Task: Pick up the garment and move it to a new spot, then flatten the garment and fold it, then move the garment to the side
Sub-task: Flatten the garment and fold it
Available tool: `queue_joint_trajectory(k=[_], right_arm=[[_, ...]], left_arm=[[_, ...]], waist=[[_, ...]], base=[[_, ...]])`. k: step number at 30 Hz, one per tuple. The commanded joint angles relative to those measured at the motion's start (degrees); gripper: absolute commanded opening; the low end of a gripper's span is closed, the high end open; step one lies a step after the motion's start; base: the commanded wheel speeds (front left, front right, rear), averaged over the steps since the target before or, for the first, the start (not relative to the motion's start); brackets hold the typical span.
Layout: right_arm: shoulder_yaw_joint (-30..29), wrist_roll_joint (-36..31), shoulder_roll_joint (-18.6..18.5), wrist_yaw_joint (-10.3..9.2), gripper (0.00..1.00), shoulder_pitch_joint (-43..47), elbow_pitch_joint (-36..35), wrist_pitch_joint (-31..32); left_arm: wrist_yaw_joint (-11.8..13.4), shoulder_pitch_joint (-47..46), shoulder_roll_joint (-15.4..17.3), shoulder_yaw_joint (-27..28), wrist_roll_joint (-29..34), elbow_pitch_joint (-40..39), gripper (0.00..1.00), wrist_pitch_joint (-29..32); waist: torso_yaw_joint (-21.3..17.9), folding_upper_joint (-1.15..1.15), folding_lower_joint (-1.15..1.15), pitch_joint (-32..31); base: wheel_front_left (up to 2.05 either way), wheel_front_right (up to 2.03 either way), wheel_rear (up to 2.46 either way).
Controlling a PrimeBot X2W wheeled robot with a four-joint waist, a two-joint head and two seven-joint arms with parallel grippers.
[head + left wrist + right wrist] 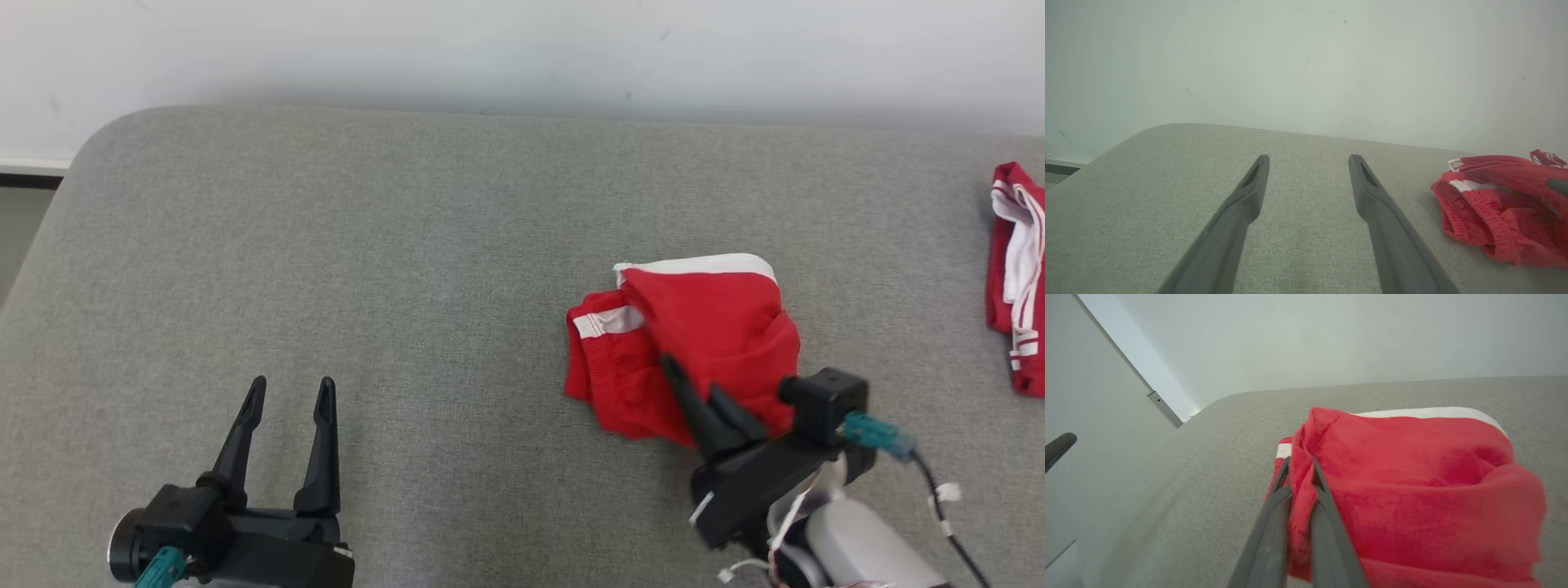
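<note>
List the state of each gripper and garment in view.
left gripper, open, empty, above the grey surface.
right gripper, shut on a fold of the red garment.
red garment, mostly folded, partly resting on the surface.
second red garment, bunched, lying apart at the robot's far right, untouched.

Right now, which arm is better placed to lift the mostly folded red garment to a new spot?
Right. The right gripper is shut on a fold of the red garment, while the left gripper stands open over the grey surface, apart from the cloth.
</note>
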Motion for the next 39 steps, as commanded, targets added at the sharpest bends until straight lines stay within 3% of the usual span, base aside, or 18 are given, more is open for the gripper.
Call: queue_joint_trajectory(k=[1, 7, 8, 9, 17, 22, 29, 30, 31, 32, 39], right_arm=[[-0.1, -1.0, 1.4, -0.16, 0.00, 1.4, -0.6, 0.7], [0.3, -4.0, 5.9, -0.16, 0.00, 2.8, 1.8, 1.0], [0.6, -5.0, 6.8, -0.16, 0.72, 2.3, 3.2, 0.3], [0.9, -5.3, 7.1, -0.16, 1.00, 2.1, 3.8, -0.1], [-2.6, -5.9, 5.2, -0.16, 1.00, 0.6, 3.2, -5.1], [-9.3, -5.8, 3.0, -0.16, 1.00, 1.5, 0.9, -7.3], [-18.1, -8.6, 1.8, -0.16, 1.00, 3.7, 2.9, -8.6], [-18.9, -9.0, 1.8, -0.16, 0.86, 3.8, 3.6, -8.7], [-19.2, -9.7, 1.8, -0.16, 0.34, 3.9, 4.3, -8.8], [-19.3, -10.4, 1.8, -0.16, 0.00, 4.0, 4.9, -8.9], [-17.2, -14.1, 3.9, -0.16, 0.00, 2.5, 8.5, -9.2]], left_arm=[[0.1, -1.0, -0.3, 0.0, 0.6, 0.0, 1.00, -0.2], [0.1, -1.9, -0.6, -0.1, 0.4, 0.3, 1.00, -0.2], [0.1, -2.1, -0.8, -0.1, 0.3, 0.5, 1.00, -0.2], [0.1, -2.1, -0.9, 0.0, 0.3, 0.5, 1.00, -0.2], [0.1, -1.4, -1.0, 0.5, 0.6, 0.4, 1.00, -0.2], [0.1, -1.0, -0.7, 0.8, 0.7, 0.4, 1.00, -0.2], [0.1, -0.4, -0.6, 0.4, 0.9, 0.2, 1.00, -0.2], [0.1, -0.4, -0.6, 0.3, 0.9, 0.2, 1.00, -0.2], [0.1, -0.4, -0.5, 0.3, 0.8, 0.3, 1.00, -0.2], [0.1, -0.4, -0.4, 0.3, 0.8, 0.4, 1.00, -0.2], [0.1, -0.7, 0.1, -0.3, 0.9, 0.8, 1.00, -0.2]], waist=[[0.5, 0.00, 0.00, 0.5], [1.2, 0.00, 0.00, 1.0], [1.3, 0.00, 0.00, 1.0], [1.3, 0.00, 0.00, 1.0], [0.5, 0.00, 0.00, 0.8], [-0.3, 0.00, 0.00, 0.5], [-0.3, 0.00, 0.00, 0.4], [-0.2, 0.00, 0.00, 0.4], [-0.1, 0.00, 0.00, 0.4], [-0.1, 0.00, 0.00, 0.3], [0.7, 0.00, 0.00, 0.5]], base=[[0.00, 0.00, 0.00], [0.00, 0.00, 0.00], [0.00, 0.00, 0.00], [0.00, 0.00, 0.00], [0.00, 0.00, 0.00], [0.00, 0.00, 0.00], [0.00, 0.00, 0.00], [0.00, 0.00, 0.00], [0.00, 0.00, 0.00], [0.00, 0.00, 0.00], [0.00, 0.00, 0.00]])
